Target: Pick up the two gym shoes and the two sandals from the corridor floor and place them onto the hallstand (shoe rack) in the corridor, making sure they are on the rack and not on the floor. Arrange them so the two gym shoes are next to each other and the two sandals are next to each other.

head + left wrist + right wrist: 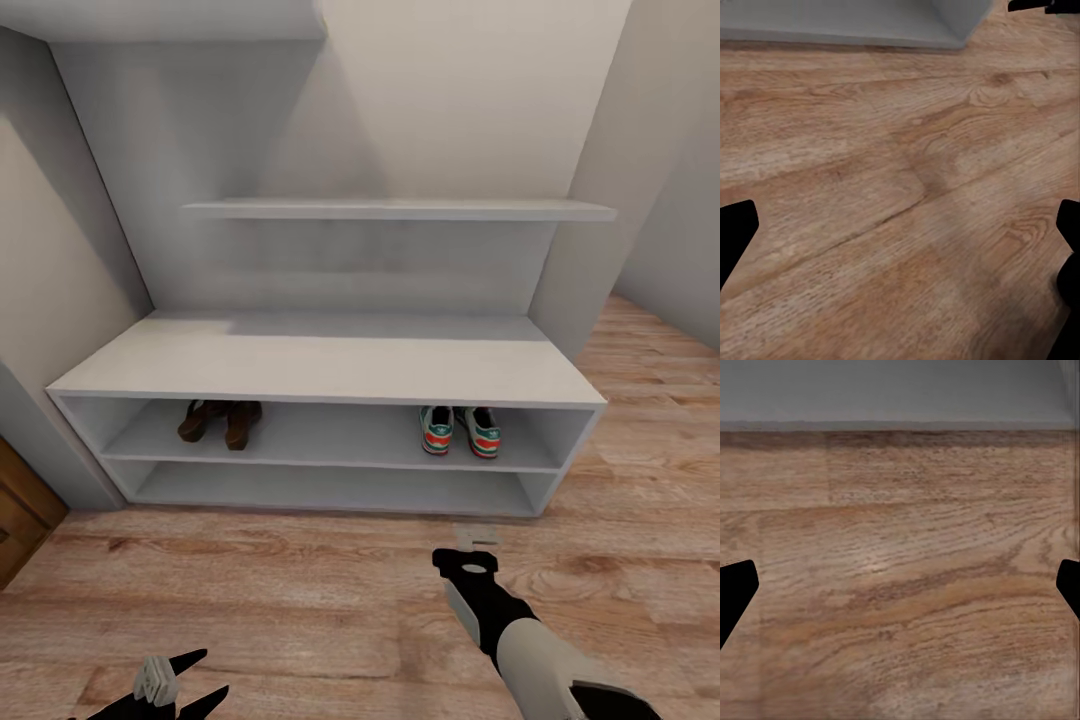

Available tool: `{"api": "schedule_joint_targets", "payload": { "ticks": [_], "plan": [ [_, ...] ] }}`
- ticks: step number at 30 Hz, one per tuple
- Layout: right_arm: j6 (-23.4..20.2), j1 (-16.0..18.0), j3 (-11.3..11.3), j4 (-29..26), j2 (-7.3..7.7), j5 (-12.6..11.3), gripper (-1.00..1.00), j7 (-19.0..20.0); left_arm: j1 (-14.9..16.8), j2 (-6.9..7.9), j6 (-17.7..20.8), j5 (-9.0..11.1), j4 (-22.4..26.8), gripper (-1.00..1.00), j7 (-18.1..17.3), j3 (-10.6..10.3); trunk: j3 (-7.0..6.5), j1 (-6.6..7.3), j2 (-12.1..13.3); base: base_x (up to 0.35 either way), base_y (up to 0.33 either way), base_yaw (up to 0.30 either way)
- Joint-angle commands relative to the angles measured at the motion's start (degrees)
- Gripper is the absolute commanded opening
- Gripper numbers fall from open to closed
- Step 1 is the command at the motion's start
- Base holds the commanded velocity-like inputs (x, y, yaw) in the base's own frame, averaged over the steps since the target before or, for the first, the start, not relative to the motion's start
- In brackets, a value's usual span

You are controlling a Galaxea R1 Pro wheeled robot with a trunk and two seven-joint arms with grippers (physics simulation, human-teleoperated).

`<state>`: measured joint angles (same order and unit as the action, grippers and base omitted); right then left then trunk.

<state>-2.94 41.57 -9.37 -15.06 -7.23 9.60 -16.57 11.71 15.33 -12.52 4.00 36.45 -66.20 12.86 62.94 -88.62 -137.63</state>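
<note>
Both sets of jaws are spread wide and hold nothing, the left gripper (185, 680) and right gripper (478, 545) low in the frame over bare floor (300, 590), since the sandals (221, 421) and gym shoes (460, 430) (paired side by side) already sit on the rack (330, 365) mid-frame.

The sandals (220, 421) sit near the front of the rack's (330, 365) upper shelf row, their fronts hidden under the bench top. The sneakers (460, 430) show heels only; their toes and laces are hidden. The left gripper (185, 680) is cut off by the near edge. The rack's top lies wholly within the head view.
</note>
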Motion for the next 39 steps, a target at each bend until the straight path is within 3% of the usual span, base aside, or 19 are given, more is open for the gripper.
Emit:
{"api": "schedule_joint_targets", "payload": {
  "ticks": [1, 9, 16, 19, 25, 27, 32, 33, 34, 39],
  "plan": [
    [0.45, 0.01, -0.38, 0.71, 0.25, 0.59, 1.00, -0.06, 0.02, -0.01, -0.34, 0.03, -0.06, 1.00, -0.17, 0.05, -0.14, 0.24, 0.40, 0.000, 0.000, 0.000],
    [6.52, 0.00, -0.38, 6.87, 3.67, 0.59, 1.00, -0.03, -0.15, 0.13, -0.35, -0.20, -0.13, 1.00, -0.09, 0.08, -1.58, 1.99, 3.61, 0.000, 0.000, 0.000],
    [10.52, -0.12, -0.38, 10.36, 5.52, 0.59, 1.00, 0.07, -0.53, 0.27, -0.43, -0.27, -0.17, 1.00, -0.08, 0.06, -2.83, 3.53, 6.41, 0.000, 0.000, 0.000],
    [11.92, -1.30, -0.38, 11.80, 6.85, 0.62, 1.00, 2.53, -0.50, 0.30, -0.51, -0.30, -0.30, 1.00, 0.02, 0.06, -3.37, 4.19, 7.62, 0.000, 0.000, 0.000],
    [12.73, -4.83, -0.38, 12.27, 10.15, 0.51, 1.00, 14.19, -0.72, 0.55, -1.21, -0.32, -0.88, 1.00, 0.54, 0.36, -4.45, 5.51, 10.02, 0.000, 0.000, 0.000],
    [13.38, -6.13, -0.38, 12.27, 11.82, 0.43, 1.00, 16.97, -0.78, 0.62, -1.55, -0.37, -1.26, 1.00, 1.97, 1.59, -4.81, 5.95, 10.83, 0.000, 0.000, 0.000],
    [15.18, -8.15, -0.38, 12.32, 14.49, 0.27, 1.00, 18.69, -0.81, 0.69, -2.95, -0.46, -3.31, 1.00, 6.19, 3.56, -5.70, 7.05, 12.83, 0.000, 0.000, 0.000],
    [15.35, -8.40, -0.38, 12.32, 14.63, 0.27, 1.00, 18.76, -0.81, 0.68, -3.16, -0.47, -3.59, 1.00, 6.66, 3.65, -5.88, 7.27, 13.23, 0.000, 0.000, 0.000],
    [16.71, -9.68, -0.38, 12.33, 14.94, 0.21, 1.00, 18.96, -0.81, 0.67, -3.97, -0.45, -4.69, 1.00, 9.40, 3.91, -6.06, 7.48, 13.63, 0.000, 0.000, 0.000],
    [19.07, -10.58, -0.38, 12.33, 14.98, 0.23, 1.00, 19.07, -0.82, 0.58, -4.46, -0.41, -5.72, 1.00, 12.98, 3.99, -6.96, 8.58, 15.64, 0.000, 0.000, 0.000]
  ]
}}
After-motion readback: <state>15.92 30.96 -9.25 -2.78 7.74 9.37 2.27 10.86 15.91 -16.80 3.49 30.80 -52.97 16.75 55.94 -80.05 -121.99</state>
